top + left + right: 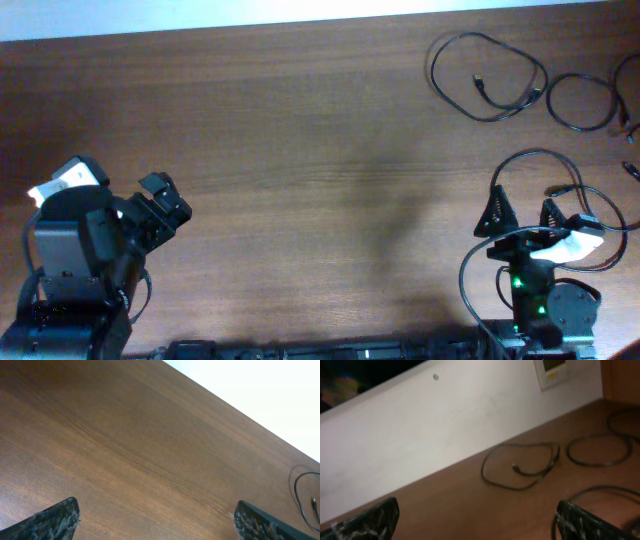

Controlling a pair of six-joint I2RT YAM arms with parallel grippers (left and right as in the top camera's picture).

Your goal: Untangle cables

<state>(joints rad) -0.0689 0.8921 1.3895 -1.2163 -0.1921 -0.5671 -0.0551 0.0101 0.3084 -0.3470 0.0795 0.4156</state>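
Right gripper [522, 215] spread and empty, like the left gripper [150, 205], so untangling looks unstarted; next it must reach the far-right cables [546, 82].

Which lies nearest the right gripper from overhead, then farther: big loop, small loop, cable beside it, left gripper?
1. Cable, beside the right gripper.
2. Big loop, small loop, farther back: too close to call.
3. Left gripper, far left.

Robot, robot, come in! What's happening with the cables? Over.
Left gripper open, empty. Right gripper open, empty. Thin black looping cables ungrabbed, far right on brown wooden table. Nothing blocking them.
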